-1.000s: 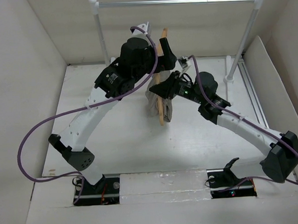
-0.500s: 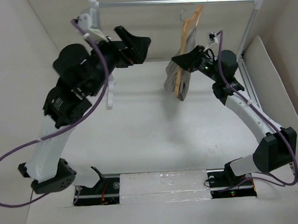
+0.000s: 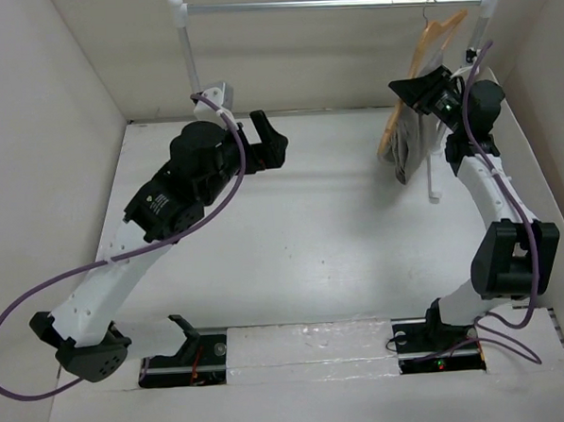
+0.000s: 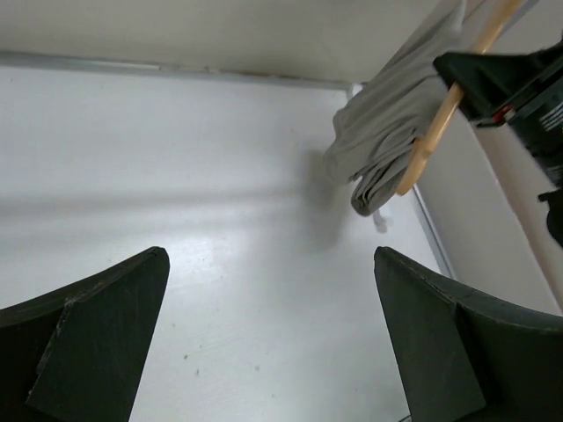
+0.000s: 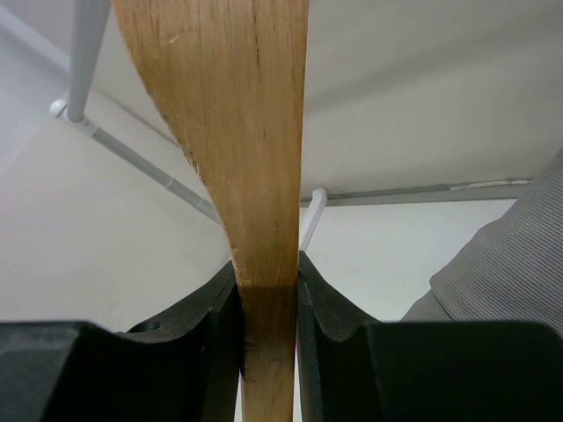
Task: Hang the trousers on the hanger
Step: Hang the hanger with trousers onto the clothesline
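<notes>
Clamping the hanger (image 5: 255,132) by one wooden shoulder, the right gripper (image 3: 425,88) has its jaws pressed flat against the wood, high at the table's (image 3: 294,258) far right. The trousers (image 3: 409,140) hang doubled from the hanger, below the gripper. The metal hook reaches the right end of the silver rail (image 3: 333,3); whether it rests on it cannot be told. The left gripper (image 3: 264,141) hovers over the far-left tabletop, well apart, jaws spread wide and holding nothing.

Overhead view from behind; left wrist far, right wrist tight, all on the hanger (image 5: 255,132).
</notes>
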Controlling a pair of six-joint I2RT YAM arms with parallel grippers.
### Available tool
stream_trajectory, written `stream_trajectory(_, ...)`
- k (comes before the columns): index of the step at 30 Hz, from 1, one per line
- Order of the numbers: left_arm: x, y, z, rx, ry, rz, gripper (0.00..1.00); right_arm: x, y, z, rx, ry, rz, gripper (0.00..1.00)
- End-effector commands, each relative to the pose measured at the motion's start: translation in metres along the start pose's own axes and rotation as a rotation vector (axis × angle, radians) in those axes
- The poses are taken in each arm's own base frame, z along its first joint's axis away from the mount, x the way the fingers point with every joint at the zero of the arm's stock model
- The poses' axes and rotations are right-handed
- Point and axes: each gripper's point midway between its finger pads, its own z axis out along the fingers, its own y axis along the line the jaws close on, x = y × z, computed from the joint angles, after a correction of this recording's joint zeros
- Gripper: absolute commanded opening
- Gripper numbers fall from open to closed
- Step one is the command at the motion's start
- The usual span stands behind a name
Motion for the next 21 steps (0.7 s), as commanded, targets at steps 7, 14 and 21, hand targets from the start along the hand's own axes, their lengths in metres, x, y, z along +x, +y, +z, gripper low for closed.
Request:
stream_trajectory(7,-0.004,-0.012,-0.001,0.060,-0.015,-0.051,0.99,-0.066,0.037,0.000,-0.202,-0.117,-0.165,0.00)
stream_trajectory(14,0.003,-0.011,0.004,0.052,0.003,-0.050,0.99,-0.084,0.020,-0.002,-0.178,-0.160,-0.155,0.00)
stream_trajectory(21,0.003,-0.008,0.007,0.031,0.005,-0.038,0.99,-0.098,-0.006,-0.007,-0.154,-0.182,-0.144,0.00)
